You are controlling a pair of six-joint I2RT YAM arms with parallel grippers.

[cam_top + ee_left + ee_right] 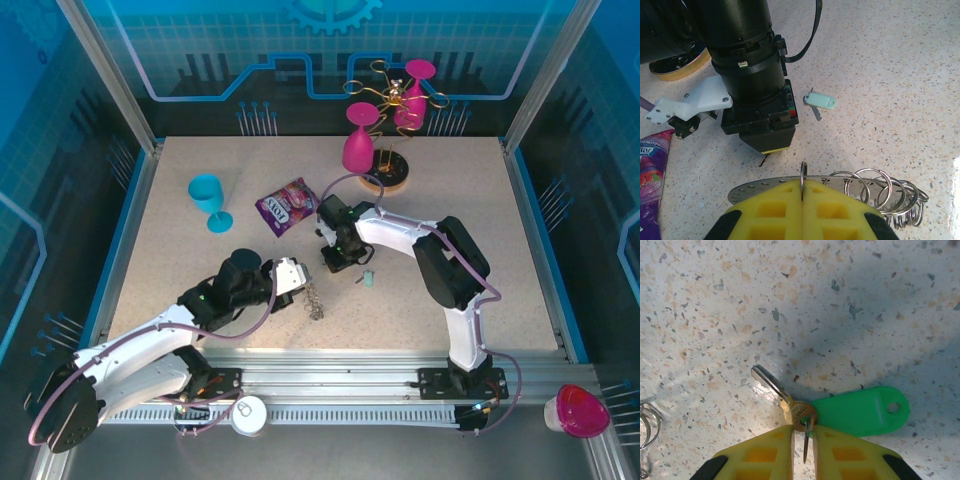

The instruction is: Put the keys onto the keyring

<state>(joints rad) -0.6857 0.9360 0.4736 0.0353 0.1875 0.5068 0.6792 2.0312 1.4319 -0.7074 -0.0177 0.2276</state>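
A small green key (850, 412), with a short metal blade and a flat plastic tag, lies on the speckled bench (865, 300). Its thin wire split ring stands up between the yellow pads of the right claw (803, 440), which is closed almost fully but does not yet pinch that ring. A second, pale key (820, 102) lies loose on the bench just beside it, apart from both claws. Near the green key is the keyring (840, 181), a curved dark metal band fringed with many wire loops. The left claw (803, 192), pressed fully closed, grips it at the rim, with one small loop poking up between its pads. Both keys look very light and stiff and are likely to skid on the smooth top. The wire ring looks the best place to hold, since tag and blade lie too flat. The keyring seems rigid, but its loops dangle and could tangle. Farther out sit a purple snack packet (287, 205), a blue cup (208, 198) and a glass rack (388, 180).
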